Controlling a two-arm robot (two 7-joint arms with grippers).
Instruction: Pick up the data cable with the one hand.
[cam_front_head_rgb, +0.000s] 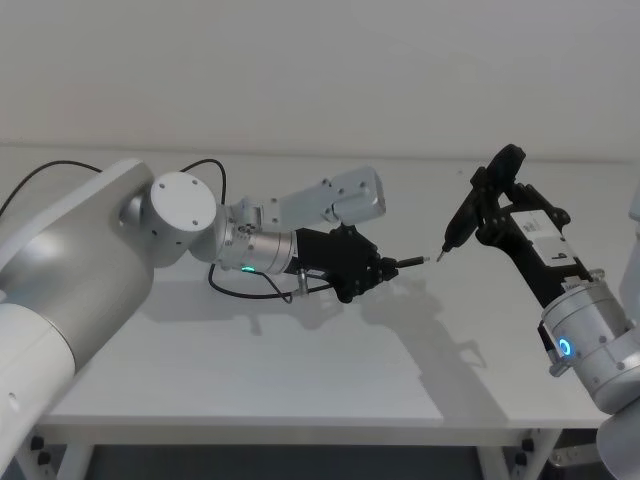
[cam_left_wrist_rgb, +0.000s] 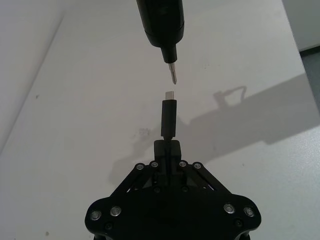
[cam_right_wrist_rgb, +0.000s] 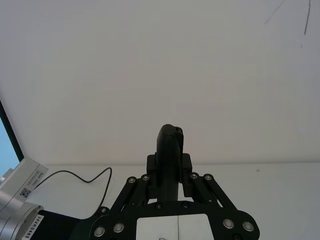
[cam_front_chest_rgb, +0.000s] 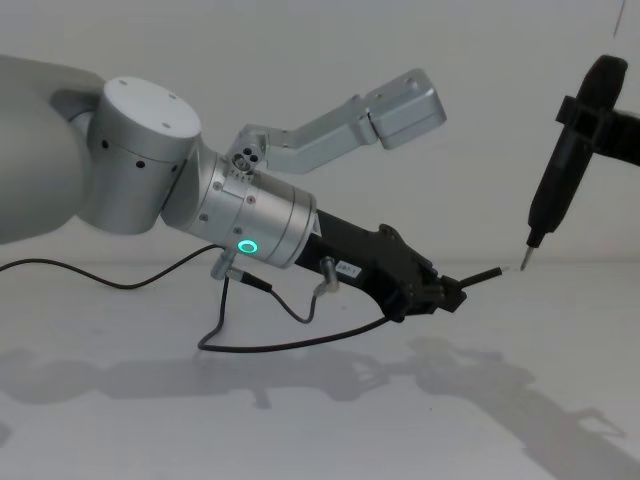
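Item 1, left gripper (cam_front_head_rgb: 383, 270): fingers clenched on the data cable (cam_front_chest_rgb: 300, 343) behind its stiff tip, which is held clear of the desk (cam_front_head_rgb: 300, 370), pointing toward 3 o'clock; the cord is trailed back toward 9 o'clock.

Item 2, right gripper (cam_right_wrist_rgb: 170, 150): fingers clamped on a pen-shaped tool (cam_front_head_rgb: 460, 225), its metal tip just beside the plug.

Step judged: pick-up done; grip and steady alignment are called for next.

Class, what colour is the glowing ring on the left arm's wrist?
Green; the ring shows best in the chest view.
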